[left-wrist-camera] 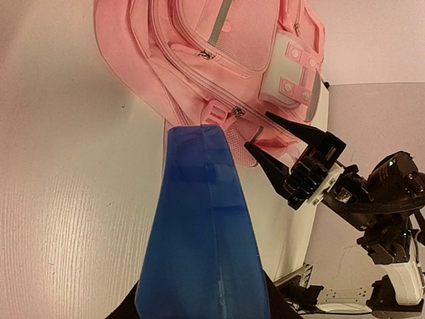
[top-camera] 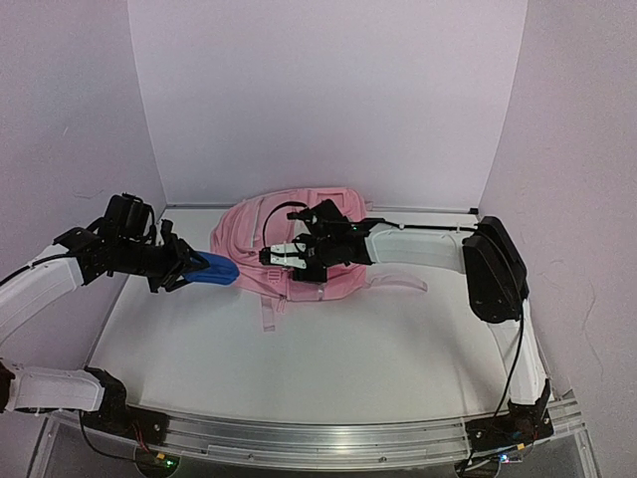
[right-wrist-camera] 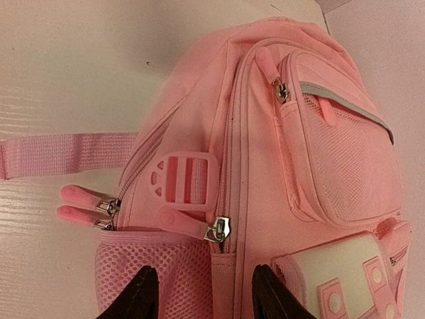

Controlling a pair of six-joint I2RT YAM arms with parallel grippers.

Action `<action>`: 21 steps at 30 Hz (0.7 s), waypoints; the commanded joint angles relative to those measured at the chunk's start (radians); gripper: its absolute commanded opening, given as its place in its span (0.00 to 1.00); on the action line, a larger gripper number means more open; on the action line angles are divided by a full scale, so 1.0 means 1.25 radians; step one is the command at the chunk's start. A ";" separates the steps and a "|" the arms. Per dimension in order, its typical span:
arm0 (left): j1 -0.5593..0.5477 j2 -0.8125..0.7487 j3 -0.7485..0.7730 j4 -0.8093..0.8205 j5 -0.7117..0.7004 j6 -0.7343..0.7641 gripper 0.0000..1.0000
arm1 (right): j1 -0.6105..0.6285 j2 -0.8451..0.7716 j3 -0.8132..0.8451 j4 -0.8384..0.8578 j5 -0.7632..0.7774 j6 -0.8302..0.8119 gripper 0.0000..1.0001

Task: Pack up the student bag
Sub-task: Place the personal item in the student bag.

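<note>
The student bag (top-camera: 299, 234) is a pink backpack lying flat at the back of the table. It fills the right wrist view (right-wrist-camera: 265, 133) and shows at the top of the left wrist view (left-wrist-camera: 219, 53). My right gripper (right-wrist-camera: 204, 289) hovers open just over the bag's side. Its black fingertips (right-wrist-camera: 143, 292) straddle the mesh side pocket (right-wrist-camera: 159, 272), below a metal zip pull (right-wrist-camera: 216, 231). My left gripper (top-camera: 191, 267) is left of the bag, shut on a flat blue translucent object (left-wrist-camera: 202, 226) that points toward the bag (top-camera: 219, 270).
White walls enclose the table on the left, back and right. A loose pink strap (top-camera: 398, 282) trails off the bag to the right, and another (top-camera: 268, 314) hangs toward the front. A pink buckle (right-wrist-camera: 184, 179) and two zip pulls (right-wrist-camera: 86, 205) sit by the mesh pocket.
</note>
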 commanded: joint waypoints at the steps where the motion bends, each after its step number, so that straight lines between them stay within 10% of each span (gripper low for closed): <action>1: 0.004 -0.012 0.009 0.007 -0.006 -0.003 0.21 | -0.002 0.049 0.057 -0.007 0.008 -0.056 0.47; 12: 0.005 -0.040 -0.002 -0.001 -0.017 -0.012 0.21 | -0.014 0.147 0.118 -0.006 0.126 -0.098 0.52; 21: 0.005 -0.029 0.002 0.011 -0.007 -0.004 0.21 | -0.017 0.152 0.161 -0.007 0.188 -0.080 0.38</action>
